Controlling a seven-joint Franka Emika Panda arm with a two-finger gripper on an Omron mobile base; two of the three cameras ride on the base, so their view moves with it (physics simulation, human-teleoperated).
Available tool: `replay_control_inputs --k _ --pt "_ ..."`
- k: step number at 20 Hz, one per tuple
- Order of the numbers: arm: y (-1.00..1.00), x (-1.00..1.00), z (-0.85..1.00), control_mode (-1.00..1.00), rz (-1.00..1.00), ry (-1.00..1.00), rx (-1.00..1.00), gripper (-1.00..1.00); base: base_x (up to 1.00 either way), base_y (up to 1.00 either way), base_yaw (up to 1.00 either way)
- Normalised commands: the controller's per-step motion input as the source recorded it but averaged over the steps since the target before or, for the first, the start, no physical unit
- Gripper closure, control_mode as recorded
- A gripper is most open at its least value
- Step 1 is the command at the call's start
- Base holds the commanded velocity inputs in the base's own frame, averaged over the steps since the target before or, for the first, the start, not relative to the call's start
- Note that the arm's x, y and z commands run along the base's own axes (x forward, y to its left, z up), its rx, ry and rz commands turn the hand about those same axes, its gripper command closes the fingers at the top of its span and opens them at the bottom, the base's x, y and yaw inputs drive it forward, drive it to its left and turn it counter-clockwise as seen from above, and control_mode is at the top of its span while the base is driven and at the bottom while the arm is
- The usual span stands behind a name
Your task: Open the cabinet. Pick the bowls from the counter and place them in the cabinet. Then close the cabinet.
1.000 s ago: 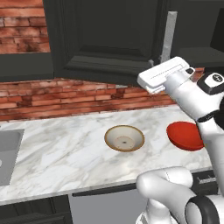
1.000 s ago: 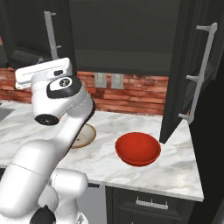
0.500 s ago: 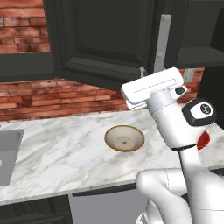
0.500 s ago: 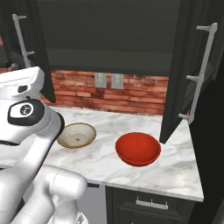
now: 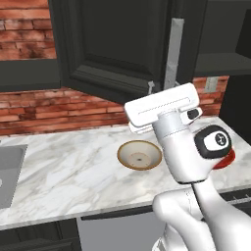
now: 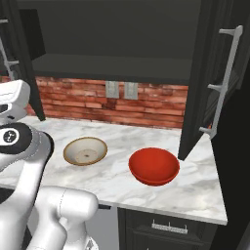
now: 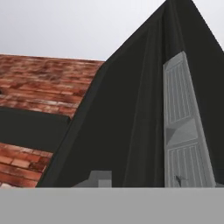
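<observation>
Cabinet dark charcoal, doors swung open; the claw's opening cannot be told.

Open cabinet overhead, doors swung out at both sides; shelf inside bare across its width. Left door hanging out over the counter, above the tan bowl. Right door standing beside the red bowl. Free marble between and in front of both bowls.

surface: white marble with grey veins, thick pale edge
tan-rimmed bowl: upright, mid-surface, toward the left
red bowl: upright, just right of it, apart, nearer the front edge
</observation>
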Motion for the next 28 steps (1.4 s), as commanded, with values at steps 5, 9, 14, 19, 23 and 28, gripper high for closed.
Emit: replay_control_inputs --k 5,9,14,19,23,28 --pt "-0.50 -1.00 0.41 -1.00 0.00 -0.09 0.00 1.00 0.00 0.00 0.00" --pt "-1.00 -1.00 0.32 -1.00 0.00 -0.11 0.06 -1.00 0.00 0.00 0.00" --pt "-1.00 -1.00 0.31 -1.00 0.00 -0.15 0.13 -1.00 0.00 0.00 0.00" --pt "-1.00 -1.00 0.41 -1.00 0.00 -0.21 0.16 -1.00 0.00 0.00 0.00" --pt "-1.00 -1.00 0.49 -1.00 0.00 -0.23 0.15 -1.00 0.00 0.00 0.00" --pt "-1.00 -1.00 0.45 -1.00 0.00 -0.16 0.14 -1.00 0.00 0.00 0.00"
